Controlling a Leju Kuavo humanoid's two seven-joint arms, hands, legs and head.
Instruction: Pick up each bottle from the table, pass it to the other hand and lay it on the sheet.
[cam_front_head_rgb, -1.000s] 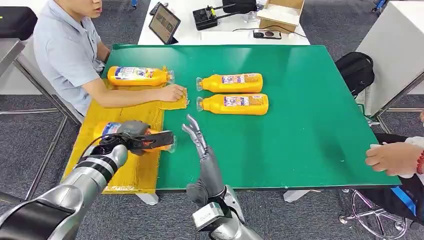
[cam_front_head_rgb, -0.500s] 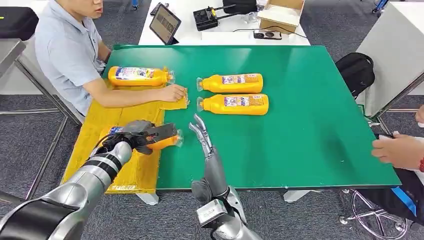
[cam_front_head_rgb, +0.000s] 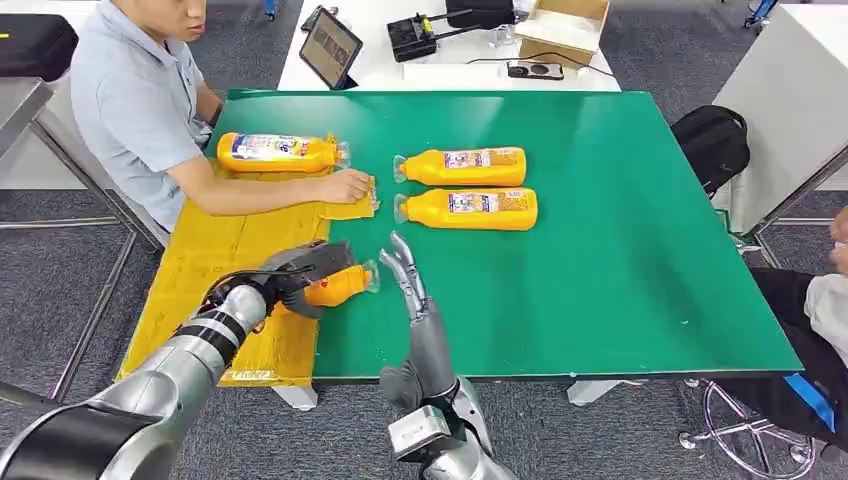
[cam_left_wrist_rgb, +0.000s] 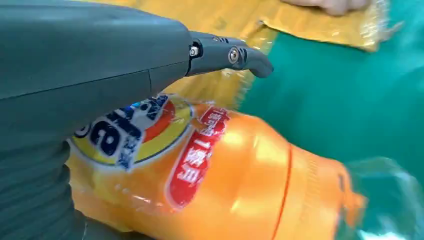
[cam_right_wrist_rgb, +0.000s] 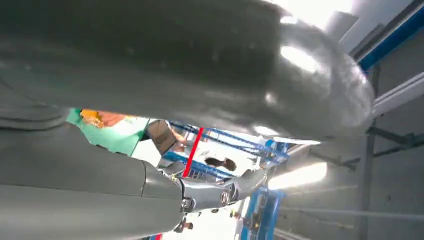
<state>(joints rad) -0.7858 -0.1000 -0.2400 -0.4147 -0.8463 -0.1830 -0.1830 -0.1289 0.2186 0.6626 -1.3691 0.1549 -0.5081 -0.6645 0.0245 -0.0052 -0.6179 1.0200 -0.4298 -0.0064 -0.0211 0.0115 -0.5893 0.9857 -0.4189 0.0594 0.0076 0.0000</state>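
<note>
In the head view the left hand (cam_front_head_rgb: 300, 268) is clamped around an orange bottle (cam_front_head_rgb: 338, 284), which it holds lying sideways in the lower left part of the frame, just over the edge where the yellow sheet (cam_front_head_rgb: 210, 270) meets the green desk (cam_front_head_rgb: 620, 250). The clear cap end of this bottle points to the right, toward the right hand (cam_front_head_rgb: 405, 275), and is very near to its fingertips but not touching them as far as I can see. The right hand stands upright at the lower centre of the frame with its fingers apart and nothing in them. The left wrist view shows the same bottle close (its label is blue, yellow and red), with the grey back of the hand and a straight finger reaching across above it. A second bottle (cam_front_head_rgb: 280, 152) lies on its side on the sheet in the upper left of the frame, and two more bottles (cam_front_head_rgb: 465, 166) (cam_front_head_rgb: 470, 208) lie side by side on the bare desk at the upper centre, their caps to the left. A person in a light blue shirt (cam_front_head_rgb: 130, 100) sits at the upper left, with one hand (cam_front_head_rgb: 345, 185) resting on the corner of the sheet. Behind the desk stands a white table (cam_front_head_rgb: 400, 70) with a tablet (cam_front_head_rgb: 328, 45) and a cardboard box (cam_front_head_rgb: 562, 28).
</note>
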